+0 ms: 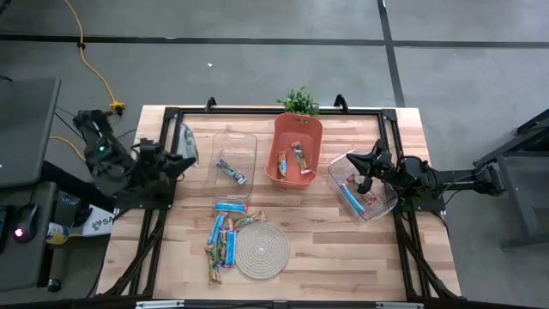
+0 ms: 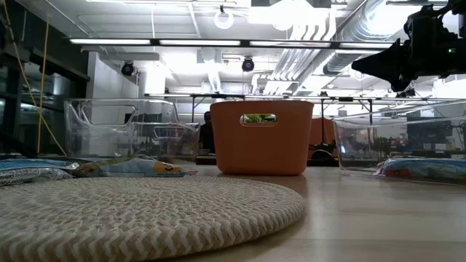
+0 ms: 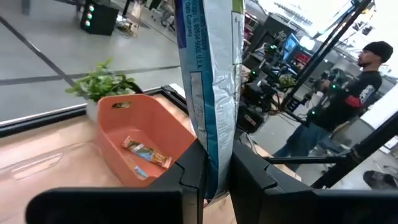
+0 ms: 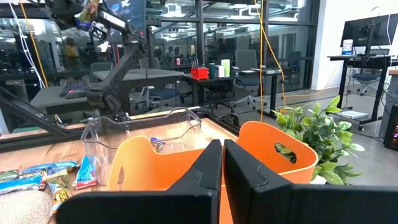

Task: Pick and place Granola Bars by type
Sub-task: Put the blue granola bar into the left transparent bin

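My left gripper (image 1: 182, 151) hangs above the table's far left corner, shut on a light blue granola bar (image 3: 208, 74). Several more bars (image 1: 225, 233) lie loose on the wood beside a round woven mat (image 1: 262, 249). One blue bar lies in the left clear bin (image 1: 232, 163), two bars lie in the orange bin (image 1: 296, 150), and bars lie in the right clear bin (image 1: 360, 187). My right gripper (image 4: 222, 163) hovers shut and empty over the right clear bin, also seen in the low view (image 2: 378, 64). My left gripper pinches one end of the bar (image 3: 215, 163) between its two fingers (image 3: 191, 171), the pads on the wrapper's flat faces. The rest of the bar sticks out past the fingertips. It is lifted clear of the table.
A small potted plant (image 1: 300, 101) stands at the far edge behind the orange bin. A black frame (image 1: 171, 116) runs along the table's rim. Bare wood lies at the near right (image 1: 360, 257). A person (image 3: 364, 81) stands in the room beyond the table.
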Robot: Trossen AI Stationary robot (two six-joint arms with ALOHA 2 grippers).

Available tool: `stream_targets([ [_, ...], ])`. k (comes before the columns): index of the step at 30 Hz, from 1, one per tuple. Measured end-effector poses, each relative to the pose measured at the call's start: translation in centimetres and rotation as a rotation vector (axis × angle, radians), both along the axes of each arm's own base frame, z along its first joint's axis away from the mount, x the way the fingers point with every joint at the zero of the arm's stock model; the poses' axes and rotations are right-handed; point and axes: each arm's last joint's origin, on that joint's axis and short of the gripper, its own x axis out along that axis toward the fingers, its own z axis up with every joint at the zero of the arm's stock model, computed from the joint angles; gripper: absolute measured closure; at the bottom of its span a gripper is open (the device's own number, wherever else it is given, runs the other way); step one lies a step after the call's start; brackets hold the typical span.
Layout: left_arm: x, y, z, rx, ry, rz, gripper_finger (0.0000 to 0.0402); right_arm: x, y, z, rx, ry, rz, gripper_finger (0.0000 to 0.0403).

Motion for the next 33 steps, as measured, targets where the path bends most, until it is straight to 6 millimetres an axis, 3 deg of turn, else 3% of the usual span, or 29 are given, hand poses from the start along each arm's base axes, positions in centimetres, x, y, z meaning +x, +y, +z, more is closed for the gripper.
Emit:
stream_targets([
  [6, 3.9, 0.3, 1.6, 0.096, -0.014, -0.093, 0.0355, 0.0, 0.0, 0.0, 0.000, 0.000, -0.001, 0.0402],
  [12, 6.3, 3.2, 0.7, 0.101, 0.078, -0.159, 0.0355, 0.0, 0.0, 0.0, 0.000, 0.000, 0.000, 0.0402],
  [21, 6.1, 8.7, -2.3, -0.072, 0.361, -0.196, 0.0355, 0.0, 0.0, 0.0, 0.000, 0.000, 0.000, 0.0402],
  [27, 7.0, 12.0, -4.4, -0.245, 0.466, -0.369, 0.0355, 0.0, 0.0, 0.0, 0.000, 0.000, 0.000, 0.0402],
  [33, 8.3, 14.2, -7.9, -0.456, 0.625, -0.515, 0.0355, 0.0, 0.0, 0.0, 0.000, 0.000, 0.000, 0.0402],
])
